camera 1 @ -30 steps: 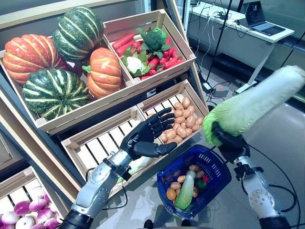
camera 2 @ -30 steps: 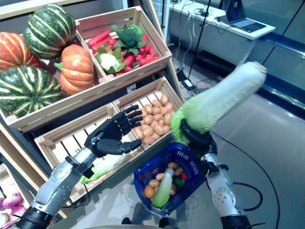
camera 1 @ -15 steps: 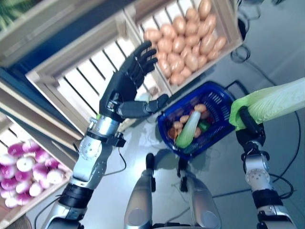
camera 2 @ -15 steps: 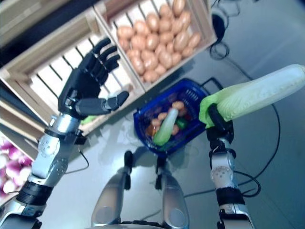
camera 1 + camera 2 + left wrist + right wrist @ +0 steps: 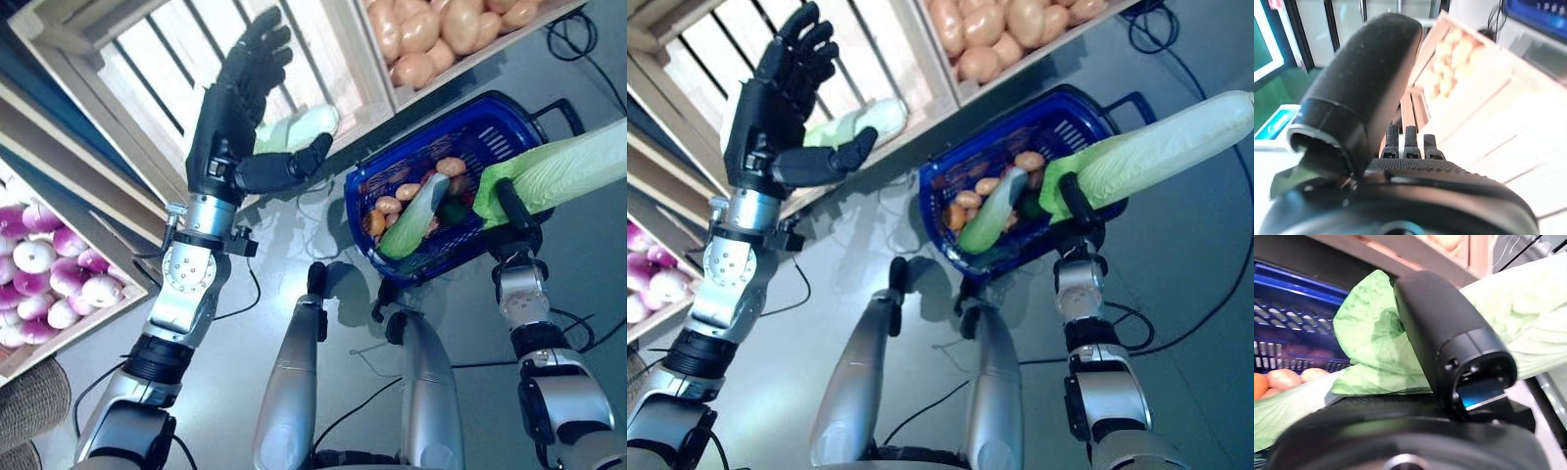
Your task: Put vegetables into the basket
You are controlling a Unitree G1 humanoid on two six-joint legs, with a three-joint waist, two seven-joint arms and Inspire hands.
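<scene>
- Right hand [image 5: 516, 227]: your thumb and fingers are curled round the leafy green end of a long cabbage [image 5: 568, 168], whose pale stalk end runs off toward 2 o'clock, past the edge of the head views.
- Basket [image 5: 387, 181]: the blue basket sits on the floor at 10 o'clock of that hand, its near rim just beside the held leaves. It already holds a second pale green cabbage [image 5: 414, 215] lying diagonally, plus small potatoes [image 5: 388, 206].
- Left hand [image 5: 230, 127]: raised at 10 o'clock of the basket, fingers straight and spread, thumb out, holding nothing. Behind it lies another cabbage [image 5: 299, 125] on the slatted crate [image 5: 171, 59].
- Step in hand: lowering the held cabbage into the basket. Carry the leafy end toward 10 o'clock until it is over the open middle, not over the rim, then tip the stalk end down.
- Caution: the cabbage is long compared with the basket, so lay it alongside the one already inside rather than across it.
- Hedge: the right wrist view shows mostly thumb and leaf, so how firmly the fingers grip appears secure but cannot be confirmed.
</scene>
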